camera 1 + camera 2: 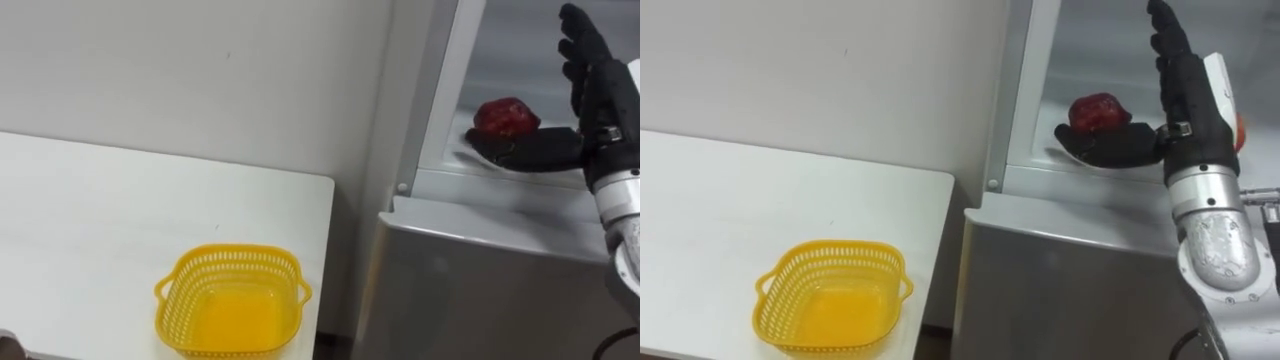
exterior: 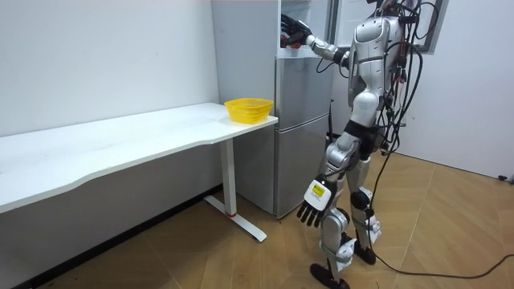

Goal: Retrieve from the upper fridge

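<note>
As the robot stands at the fridge (image 2: 301,120), I see its right hand (image 1: 1188,105) inside the upper compartment. The fingers are straight and hold nothing, and the thumb is stretched just in front of the red item (image 1: 1097,112) on the shelf. The left hand (image 2: 313,201) hangs relaxed beside the thigh.

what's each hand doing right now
Left hand: open, hanging by its side.
Right hand: open in the fridge beside the red item, not holding it.
</note>
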You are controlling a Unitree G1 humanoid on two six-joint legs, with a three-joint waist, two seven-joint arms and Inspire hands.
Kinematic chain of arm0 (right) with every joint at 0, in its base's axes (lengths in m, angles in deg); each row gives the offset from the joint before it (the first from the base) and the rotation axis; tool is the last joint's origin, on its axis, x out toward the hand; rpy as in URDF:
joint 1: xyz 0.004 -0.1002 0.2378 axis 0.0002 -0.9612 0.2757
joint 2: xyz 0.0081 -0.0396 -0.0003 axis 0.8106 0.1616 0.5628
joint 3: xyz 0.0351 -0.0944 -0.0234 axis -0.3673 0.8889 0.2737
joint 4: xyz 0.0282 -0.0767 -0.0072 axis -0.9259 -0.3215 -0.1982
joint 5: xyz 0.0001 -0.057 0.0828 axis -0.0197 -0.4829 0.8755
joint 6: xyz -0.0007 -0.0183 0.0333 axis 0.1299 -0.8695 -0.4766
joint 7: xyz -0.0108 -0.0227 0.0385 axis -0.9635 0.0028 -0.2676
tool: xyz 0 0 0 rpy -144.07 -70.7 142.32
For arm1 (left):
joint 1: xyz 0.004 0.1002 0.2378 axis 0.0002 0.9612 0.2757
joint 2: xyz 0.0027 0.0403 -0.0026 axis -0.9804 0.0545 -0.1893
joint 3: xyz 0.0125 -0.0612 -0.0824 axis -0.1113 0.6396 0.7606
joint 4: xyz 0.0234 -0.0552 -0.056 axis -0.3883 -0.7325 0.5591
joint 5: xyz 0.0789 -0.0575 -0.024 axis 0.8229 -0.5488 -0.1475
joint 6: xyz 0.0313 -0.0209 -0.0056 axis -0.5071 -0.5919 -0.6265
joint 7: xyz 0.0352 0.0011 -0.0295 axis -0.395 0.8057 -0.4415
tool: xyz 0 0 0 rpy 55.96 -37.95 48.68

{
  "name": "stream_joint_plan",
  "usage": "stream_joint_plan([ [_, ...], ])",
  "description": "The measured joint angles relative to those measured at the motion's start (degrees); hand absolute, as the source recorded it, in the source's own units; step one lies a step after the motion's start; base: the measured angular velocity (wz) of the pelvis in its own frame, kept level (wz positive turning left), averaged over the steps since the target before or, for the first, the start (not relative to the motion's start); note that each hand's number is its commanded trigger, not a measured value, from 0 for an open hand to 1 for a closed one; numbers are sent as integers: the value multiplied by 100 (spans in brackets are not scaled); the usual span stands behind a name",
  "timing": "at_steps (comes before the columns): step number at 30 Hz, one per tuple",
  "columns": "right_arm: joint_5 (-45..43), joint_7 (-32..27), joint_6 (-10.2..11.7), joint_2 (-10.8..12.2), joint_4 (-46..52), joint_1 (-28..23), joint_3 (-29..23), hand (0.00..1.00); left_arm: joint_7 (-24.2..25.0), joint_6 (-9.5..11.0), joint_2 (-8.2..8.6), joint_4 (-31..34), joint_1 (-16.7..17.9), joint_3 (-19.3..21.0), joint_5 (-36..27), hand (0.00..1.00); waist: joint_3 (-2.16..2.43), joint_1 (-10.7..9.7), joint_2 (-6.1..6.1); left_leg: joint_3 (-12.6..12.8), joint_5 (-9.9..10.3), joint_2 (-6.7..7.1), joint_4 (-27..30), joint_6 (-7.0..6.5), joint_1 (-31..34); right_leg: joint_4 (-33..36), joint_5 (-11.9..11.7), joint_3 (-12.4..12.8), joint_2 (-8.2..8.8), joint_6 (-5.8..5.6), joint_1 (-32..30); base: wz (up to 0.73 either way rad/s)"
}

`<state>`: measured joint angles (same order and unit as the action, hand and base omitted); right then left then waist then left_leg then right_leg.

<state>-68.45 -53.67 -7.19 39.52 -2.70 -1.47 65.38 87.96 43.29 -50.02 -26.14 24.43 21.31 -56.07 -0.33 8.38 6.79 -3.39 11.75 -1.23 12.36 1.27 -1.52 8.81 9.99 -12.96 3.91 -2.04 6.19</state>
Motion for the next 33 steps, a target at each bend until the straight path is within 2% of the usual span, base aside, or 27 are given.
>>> stream_joint_plan([
  [3,78,16,-4,-1,-40,7,4,0,28,-14,-20,-12,21,-1,0,0,-12,5,21,-3,0,0,24,0,24,1,0,0,0,0,-8,0],
  [8,169,129,-175,-5,-187,172,11,0,151,-136,-24,-30,20,-80,4,0,-17,-3,37,-2,2,1,29,2,101,2,-2,0,-2,3,-72,0],
  [10,162,144,-178,-16,-187,208,30,0,180,-144,-24,-42,23,-82,4,0,-16,2,39,-1,1,1,31,2,108,3,-3,0,-2,5,-79,0],
  [15,151,212,-198,-159,-259,324,400,0,177,-228,-35,-46,19,-123,8,0,-13,13,67,-2,1,2,36,2,85,4,-3,20,-2,5,-63,0],
  [19,-116,326,-296,-228,-426,382,405,0,257,-247,-61,-42,18,-119,44,0,-10,39,95,-3,1,2,38,2,67,3,-3,24,-2,5,-49,0],
  [33,-9,937,-365,-362,-1033,600,454,0,348,-351,-123,-40,-31,-124,41,0,-15,151,94,-1,2,2,62,4,42,36,-11,15,-3,18,-25,-1],
])
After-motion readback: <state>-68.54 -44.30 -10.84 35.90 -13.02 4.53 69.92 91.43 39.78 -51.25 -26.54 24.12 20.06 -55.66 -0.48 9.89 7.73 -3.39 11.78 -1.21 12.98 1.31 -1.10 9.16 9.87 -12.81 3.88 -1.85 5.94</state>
